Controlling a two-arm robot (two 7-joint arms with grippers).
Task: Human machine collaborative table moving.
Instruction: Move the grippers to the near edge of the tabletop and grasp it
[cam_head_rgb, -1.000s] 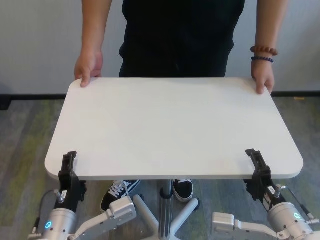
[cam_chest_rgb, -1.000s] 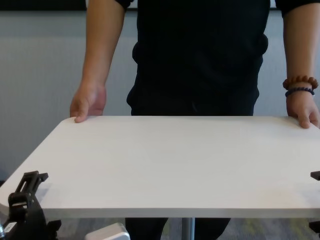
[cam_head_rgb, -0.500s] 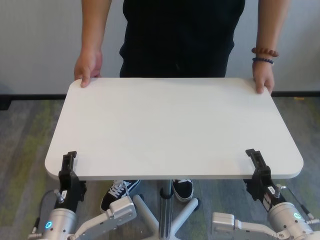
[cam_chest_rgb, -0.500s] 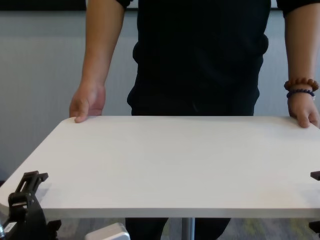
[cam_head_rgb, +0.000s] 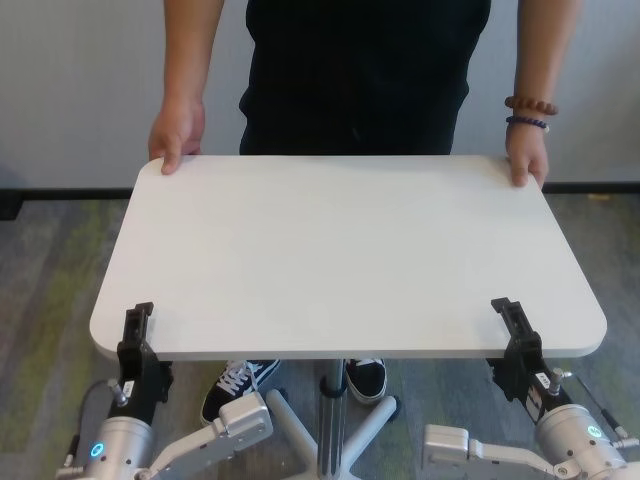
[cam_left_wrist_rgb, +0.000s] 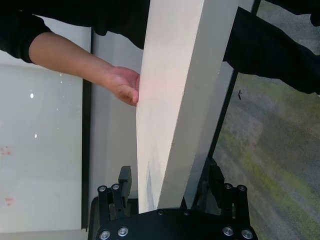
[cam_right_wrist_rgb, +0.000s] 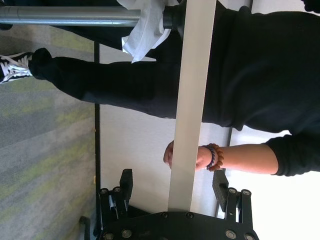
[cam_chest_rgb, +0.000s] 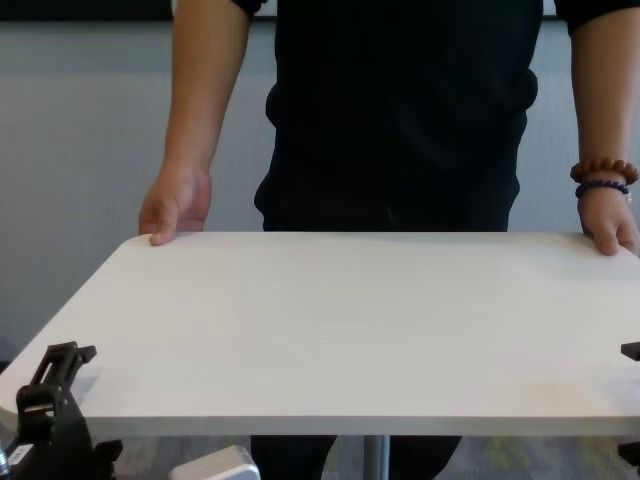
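Note:
The white table (cam_head_rgb: 340, 250) stands in front of me on a slim metal pole (cam_head_rgb: 333, 415). The human (cam_head_rgb: 360, 70), in a black shirt, stands at its far side with one hand (cam_head_rgb: 177, 135) on each far corner. The hand on the right (cam_head_rgb: 527, 160) wears bead bracelets (cam_head_rgb: 528, 112). My left gripper (cam_head_rgb: 137, 335) straddles the table's near edge at the left corner, one finger above the top and one below, with gaps showing in the left wrist view (cam_left_wrist_rgb: 170, 175). My right gripper (cam_head_rgb: 512, 330) straddles the near right corner in the same way, open (cam_right_wrist_rgb: 172, 182).
The table's star-shaped base (cam_head_rgb: 290, 420) and the person's black and white sneakers (cam_head_rgb: 240, 385) are under the top. My silver arm housings (cam_head_rgb: 225, 430) sit low beside the base. Grey and green carpet (cam_head_rgb: 50, 280) lies around, with a pale wall (cam_head_rgb: 80, 80) behind the person.
The person's braceleted wrist has sunk slightly. The table and both grippers have not moved.

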